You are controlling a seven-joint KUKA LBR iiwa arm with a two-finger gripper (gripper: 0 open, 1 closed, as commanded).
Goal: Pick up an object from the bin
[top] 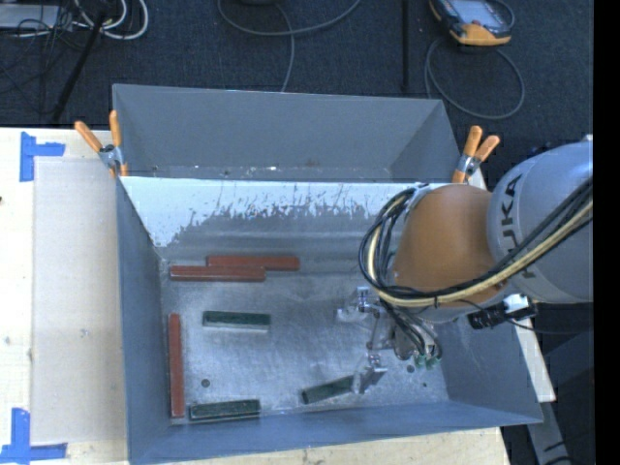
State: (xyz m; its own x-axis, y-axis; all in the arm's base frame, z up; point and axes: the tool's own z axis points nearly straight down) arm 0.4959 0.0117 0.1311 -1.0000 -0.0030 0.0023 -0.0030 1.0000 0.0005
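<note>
My gripper (371, 370) hangs low over the bin's front right floor, below the orange-covered wrist. Its tip is at the right end of a short dark green bar (329, 391), which lies flat and slightly tilted near the front wall. Whether the tip touches the bar cannot be told. A second dark green bar (236, 321) lies flat in the middle of the floor, well to the left of the gripper.
A third dark green bar (225, 410) lies along the front wall at the left. A long red-brown bar (175, 364) runs along the left wall. Two more red-brown bars (218, 272) (254, 262) lie side by side at the back left.
</note>
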